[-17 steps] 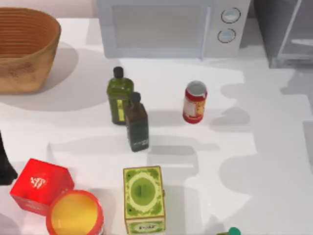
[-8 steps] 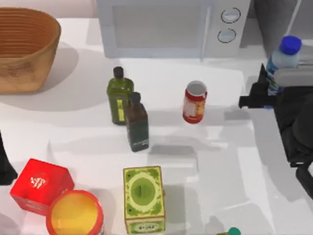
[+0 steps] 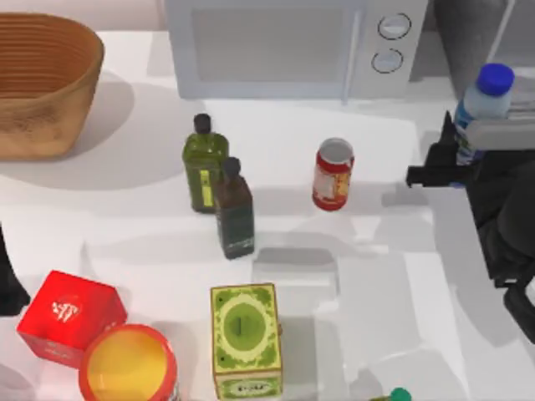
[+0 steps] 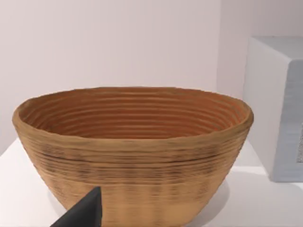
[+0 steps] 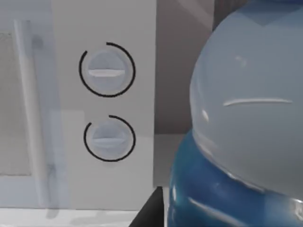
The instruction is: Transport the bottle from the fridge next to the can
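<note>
You are looking at three bottles, one can, one microwave, one basket and one fridge. Your right hand is gripping the bottle by its label, fingers closed against it, holding it upright at the right side of the tabletop in front of the fridge. Compared with half a second ago, the bottle and hand are sitting slightly nearer the can, though still well apart from it. The olive-green bottle and the dark green square bottle are standing touching, left of the can. The microwave is sitting behind the can. A green box, a red box and a red tub are lying near the front. Your left hand is idling by the basket; you cannot tell its grip.
</note>
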Motion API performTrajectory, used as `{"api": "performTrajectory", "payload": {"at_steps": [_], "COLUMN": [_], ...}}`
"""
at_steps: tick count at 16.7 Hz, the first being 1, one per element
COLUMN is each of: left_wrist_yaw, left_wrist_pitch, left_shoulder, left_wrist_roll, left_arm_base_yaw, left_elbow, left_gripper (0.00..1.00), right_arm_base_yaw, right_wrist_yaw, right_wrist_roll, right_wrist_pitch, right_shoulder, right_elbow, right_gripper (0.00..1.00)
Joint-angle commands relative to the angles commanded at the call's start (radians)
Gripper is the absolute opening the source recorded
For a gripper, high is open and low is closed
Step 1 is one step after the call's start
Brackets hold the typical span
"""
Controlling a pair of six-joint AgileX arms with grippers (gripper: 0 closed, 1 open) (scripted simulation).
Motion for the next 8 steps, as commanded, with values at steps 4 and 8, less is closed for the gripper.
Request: {"api": "performTrajectory", "payload": {"at_steps": [4,8], "left_wrist_yaw": [0.000,0.000], "left_wrist_pitch": [0.000,0.000], "left_shoulder": [0.000,0.000], "left_wrist_roll": [0.000,0.000], "left_arm_base_yaw": [0.000,0.000], "left_elbow": [0.000,0.000], "left_gripper": [1.00,1.00], "right_arm_base_yaw": [0.000,0.000], "right_wrist_yaw": [0.000,0.000], "right_wrist_roll": [0.000,0.000], "right_wrist_pitch": [0.000,0.000], "right_shoulder": [0.000,0.000], "right_elbow": [0.000,0.000], "right_gripper": [0.08,0.38]}}
